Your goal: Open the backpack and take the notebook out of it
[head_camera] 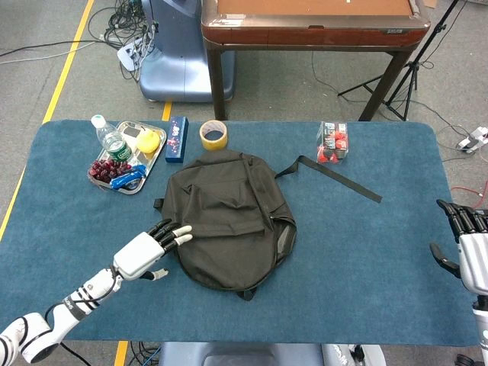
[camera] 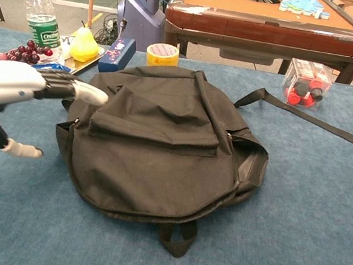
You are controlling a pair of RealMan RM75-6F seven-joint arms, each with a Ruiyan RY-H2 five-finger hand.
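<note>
A black backpack (head_camera: pixel 225 221) (camera: pixel 161 143) lies flat and unzipped in the middle of the blue table, its loose strap (head_camera: pixel 339 179) trailing to the right. No notebook shows. My left hand (head_camera: pixel 149 250) (camera: pixel 19 84) hovers open at the backpack's left edge, fingers stretched toward it, holding nothing. At the table's far right edge my right hand (head_camera: pixel 469 248) is open with fingers spread and empty; the chest view does not show it.
A metal tray (head_camera: pixel 122 187) with grapes, a blue packet and a yellow fruit sits back left beside a water bottle (head_camera: pixel 110 139). A blue box (head_camera: pixel 177 139), a tape roll (head_camera: pixel 213 135) and a clear box of red items (head_camera: pixel 332 142) line the far edge.
</note>
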